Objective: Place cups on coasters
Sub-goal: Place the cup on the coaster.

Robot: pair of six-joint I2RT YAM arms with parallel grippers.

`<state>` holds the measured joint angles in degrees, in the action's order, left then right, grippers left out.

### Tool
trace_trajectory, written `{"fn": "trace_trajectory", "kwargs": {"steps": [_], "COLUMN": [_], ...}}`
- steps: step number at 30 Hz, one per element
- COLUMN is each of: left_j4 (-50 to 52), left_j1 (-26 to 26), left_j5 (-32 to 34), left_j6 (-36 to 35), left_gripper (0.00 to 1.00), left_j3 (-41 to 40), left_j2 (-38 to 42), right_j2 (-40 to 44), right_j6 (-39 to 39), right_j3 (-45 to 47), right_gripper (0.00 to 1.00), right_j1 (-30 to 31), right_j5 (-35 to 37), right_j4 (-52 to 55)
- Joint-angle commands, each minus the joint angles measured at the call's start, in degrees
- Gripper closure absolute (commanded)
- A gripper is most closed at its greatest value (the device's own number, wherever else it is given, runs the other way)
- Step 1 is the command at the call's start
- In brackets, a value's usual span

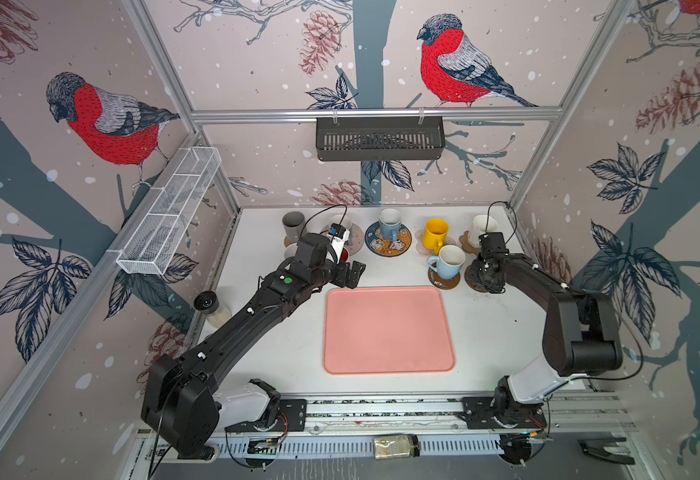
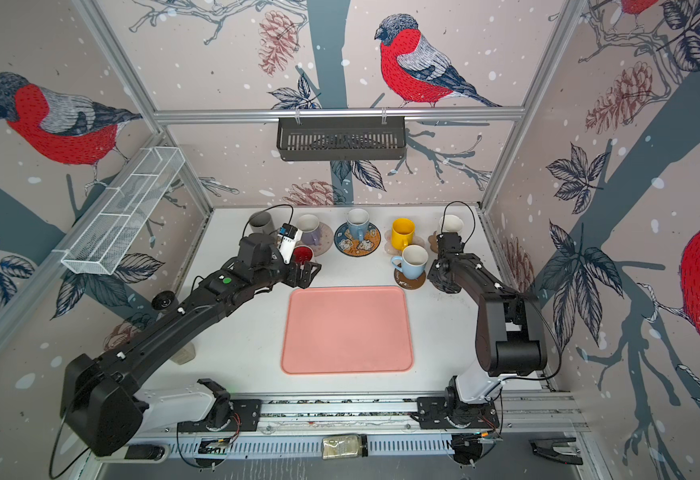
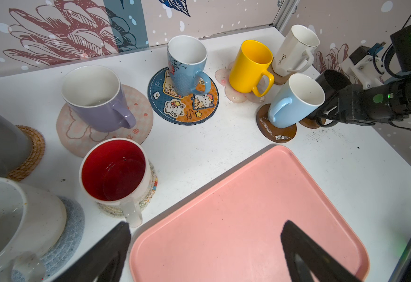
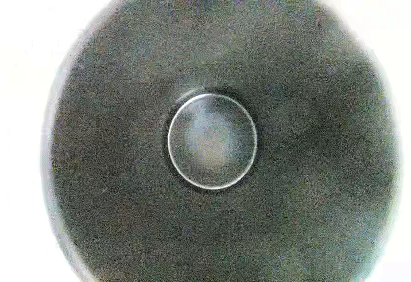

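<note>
Several cups stand on coasters along the back. A grey cup (image 1: 293, 224) is on straw, a lavender cup (image 3: 94, 97) on a beige round and a patterned blue cup (image 1: 390, 222) on a blue cartoon coaster (image 1: 388, 245). A yellow cup (image 1: 435, 235) is on a pink flower, a white cup (image 1: 483, 228) on a tan cloud-shape and a light blue cup (image 1: 448, 259) on a brown disc (image 1: 444, 281). Closer in are a red-inside cup (image 3: 114, 171) and a white cup (image 3: 4, 219). My left gripper (image 3: 207, 230) hangs open over the tray corner. My right gripper (image 1: 484, 277) is at the black cup (image 3: 332, 79) on a brown disc, its jaws hidden.
The pink tray (image 1: 388, 330) lies mid-table between the arms. A black-lidded jar (image 1: 211, 307) stands at the left edge under my left arm. A white wire basket (image 1: 169, 212) hangs on the left wall and a black basket (image 1: 379, 139) on the back rail.
</note>
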<state>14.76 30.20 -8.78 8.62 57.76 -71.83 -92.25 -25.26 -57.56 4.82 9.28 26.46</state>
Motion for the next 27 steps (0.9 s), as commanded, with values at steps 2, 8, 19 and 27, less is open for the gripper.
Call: {"fn": "trace_trajectory", "kwargs": {"steps": [2, 8, 19, 27], "left_j4": [-1.0, -1.0, -1.6, -1.6], "left_j1": [-0.1, -0.1, -0.1, -0.1], "left_j5": [0.2, 0.7, 3.0, 12.8], "left_j6": [-0.7, -0.8, -0.3, 0.2], "left_gripper": [0.03, 0.03, 0.03, 0.03], "left_j3": [0.0, 0.0, 1.1, -4.3], "left_j2": [-0.1, -0.3, -2.3, 9.3], "right_j2": [1.3, 2.9, 17.9, 35.2], "right_j6": [0.4, 0.3, -0.5, 2.2], "right_j3": [0.5, 0.3, 3.4, 6.9], "right_gripper": [0.42, 0.28, 0.24, 0.17], "right_j1": [0.1, 0.1, -1.2, -1.1], "right_j5": [1.7, 2.5, 3.6, 0.4], "right_j4": [-1.1, -0.6, -0.8, -2.3]}}
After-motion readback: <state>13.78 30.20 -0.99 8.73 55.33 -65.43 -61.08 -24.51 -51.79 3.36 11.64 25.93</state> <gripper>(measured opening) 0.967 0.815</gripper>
